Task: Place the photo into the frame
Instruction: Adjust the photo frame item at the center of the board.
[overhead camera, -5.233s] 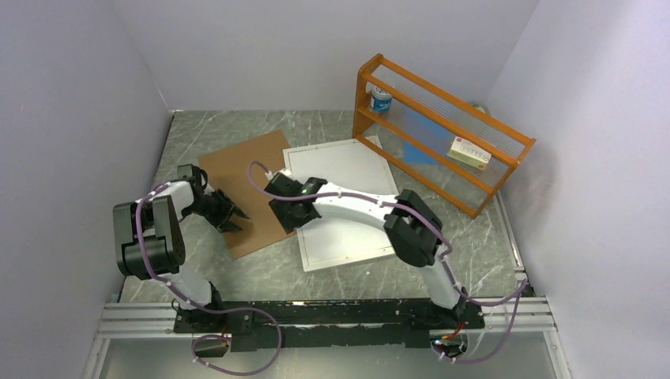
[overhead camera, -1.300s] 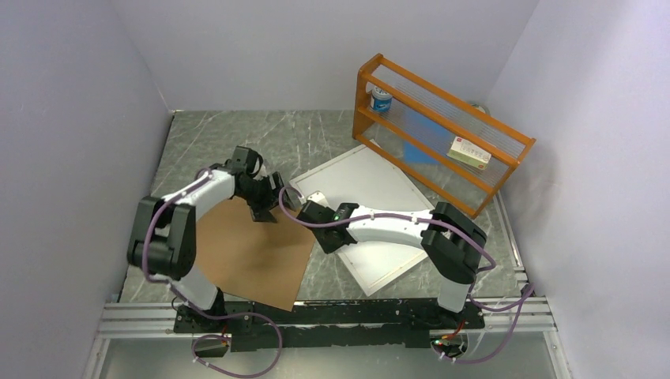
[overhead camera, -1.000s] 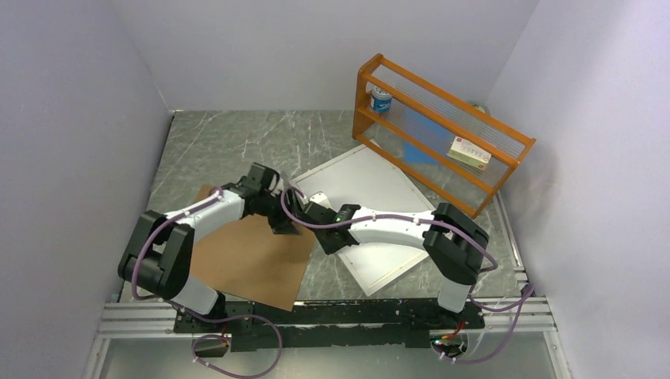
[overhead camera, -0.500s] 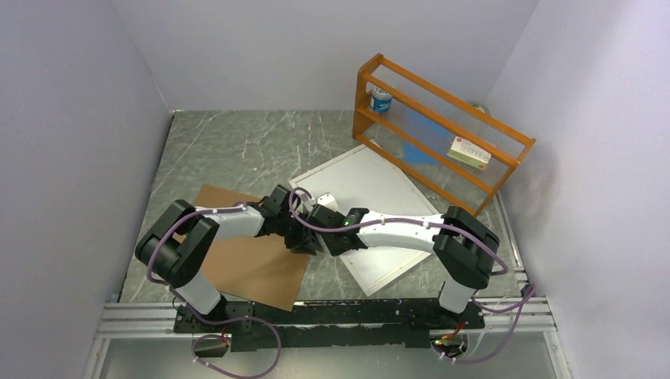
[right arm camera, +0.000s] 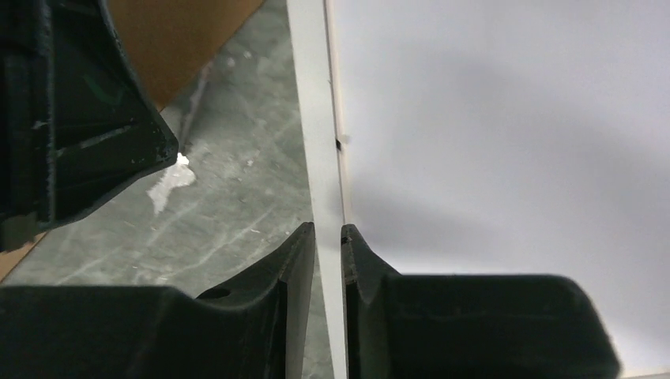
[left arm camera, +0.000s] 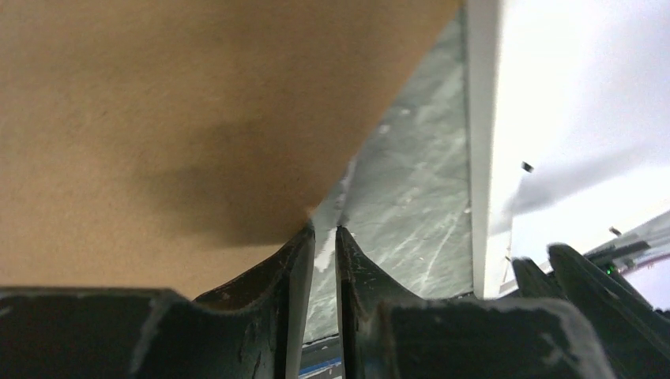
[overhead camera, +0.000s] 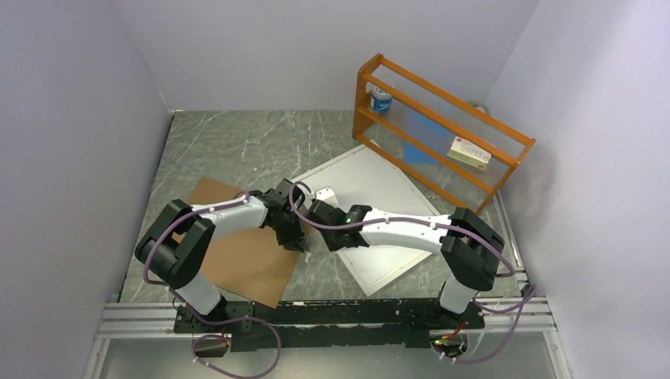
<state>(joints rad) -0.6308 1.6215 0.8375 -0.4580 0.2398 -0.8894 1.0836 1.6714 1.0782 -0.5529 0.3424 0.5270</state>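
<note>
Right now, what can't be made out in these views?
- the photo: printed side in no view; only a plain white panel shows inside the frame.
- left gripper: left wrist view, tips at the right-hand edge of the brown backing board; pinched or just beside, unclear.
- can on the orange rack: top view, label too small.

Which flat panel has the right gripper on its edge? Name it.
The frame, the white one: its border runs between the fingers of the right gripper. The brown backing board lies apart, beside the left gripper.

Left tool (left arm camera: 322,233) jaws nearly closed at brown board's side edge; frame (left arm camera: 482,118) right.
</note>
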